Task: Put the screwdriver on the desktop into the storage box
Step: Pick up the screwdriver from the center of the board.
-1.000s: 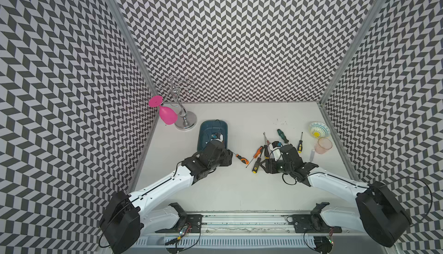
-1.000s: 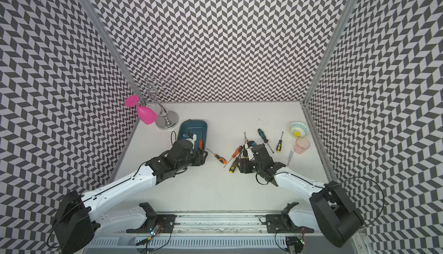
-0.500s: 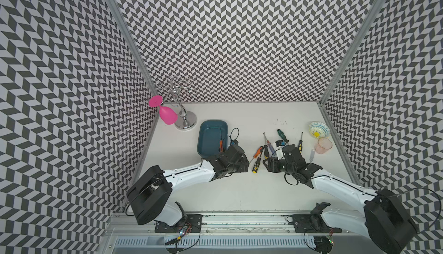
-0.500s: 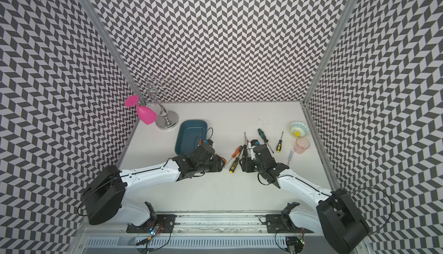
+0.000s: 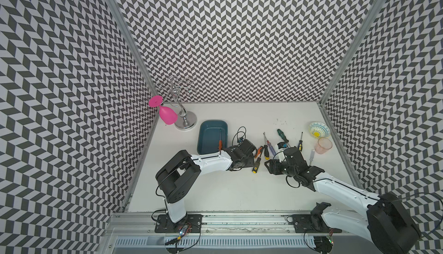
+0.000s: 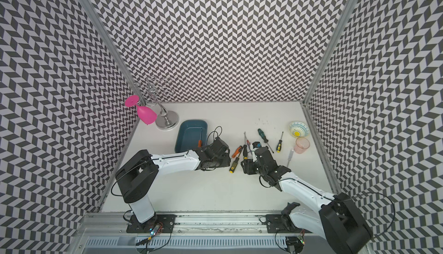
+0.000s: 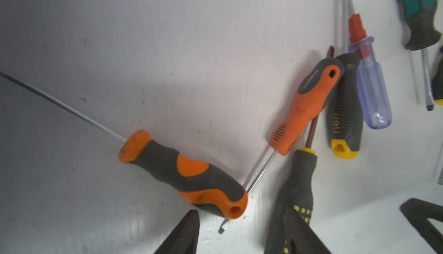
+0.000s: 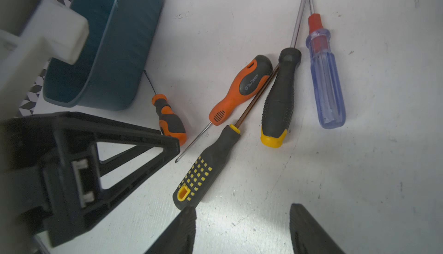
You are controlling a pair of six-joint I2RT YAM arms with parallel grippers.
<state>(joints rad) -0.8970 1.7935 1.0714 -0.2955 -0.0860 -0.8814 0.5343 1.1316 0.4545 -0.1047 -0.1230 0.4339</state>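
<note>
Several screwdrivers lie in a cluster on the white desktop (image 5: pixel 239 193), right of the teal storage box (image 5: pixel 208 135). An orange-handled screwdriver (image 5: pixel 219 143) lies inside the box. My left gripper (image 7: pixel 239 234) is open and low over the table, with the butt of a small orange-and-black screwdriver (image 7: pixel 184 176) just ahead of its fingertips. One finger overlaps the black handle with yellow dots (image 7: pixel 297 188). My right gripper (image 8: pixel 242 228) is open over bare table, with that dotted handle (image 8: pixel 203 171) just in front of it. In a top view the grippers (image 5: pixel 250 161) (image 5: pixel 269 166) face each other.
More screwdrivers lie further right: green (image 5: pixel 280 134), black-yellow (image 5: pixel 299 143) and clear (image 5: pixel 311 155). A patterned bowl (image 5: pixel 320 130) and a pink cup (image 5: pixel 323 145) stand by the right wall. A chrome rack (image 5: pixel 185 121) with a pink goblet (image 5: pixel 167 115) is at the back left.
My left arm has swung from over the storage box to the right, down to the screwdriver cluster, uncovering an orange-handled screwdriver in the box. The right gripper has barely shifted.
</note>
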